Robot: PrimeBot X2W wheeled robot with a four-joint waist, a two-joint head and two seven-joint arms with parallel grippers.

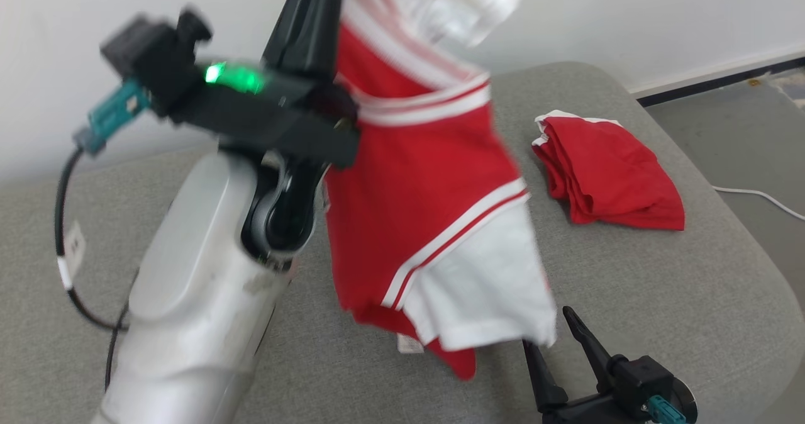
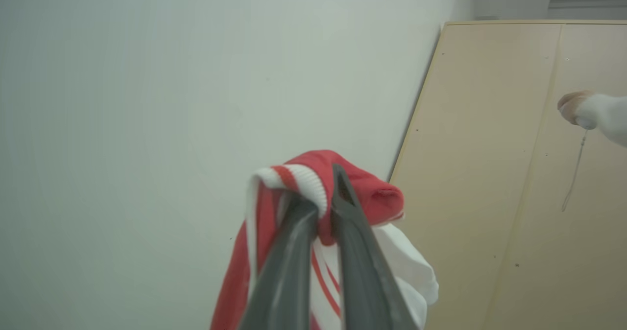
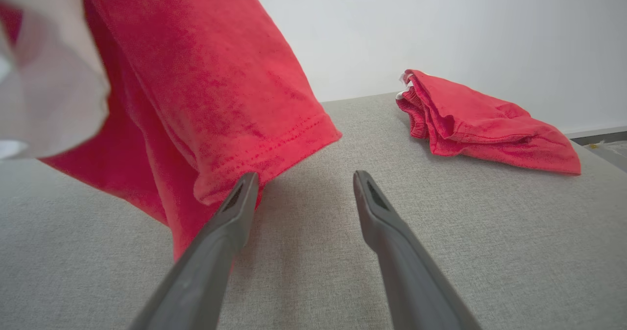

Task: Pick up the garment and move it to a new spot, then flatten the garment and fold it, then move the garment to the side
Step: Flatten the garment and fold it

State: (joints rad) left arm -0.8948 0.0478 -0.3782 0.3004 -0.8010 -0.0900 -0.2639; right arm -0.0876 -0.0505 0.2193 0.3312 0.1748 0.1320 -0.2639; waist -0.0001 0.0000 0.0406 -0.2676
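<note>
Move-to-new-spot step: left fingers [image 2: 294, 251] clamped shut on garment [image 1: 427, 178], hanging above cushion [image 1: 629, 298] middle, right fingers [image 3: 387, 222] wide open, empty, beside its hem; next likely lower it, spread flat.

Bright, soft light is all around, with only faint shadows. In the head view the hanging garment [image 1: 427, 178] and the left arm [image 1: 188, 285] look smeared. A small green light [image 1: 233, 75] glows. Up close in the right wrist view, the garment's white part is fuzzy.

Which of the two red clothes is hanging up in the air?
The red-and-white striped garment, pinched by the left gripper. The other red garment lies folded on the grey cushion.
</note>
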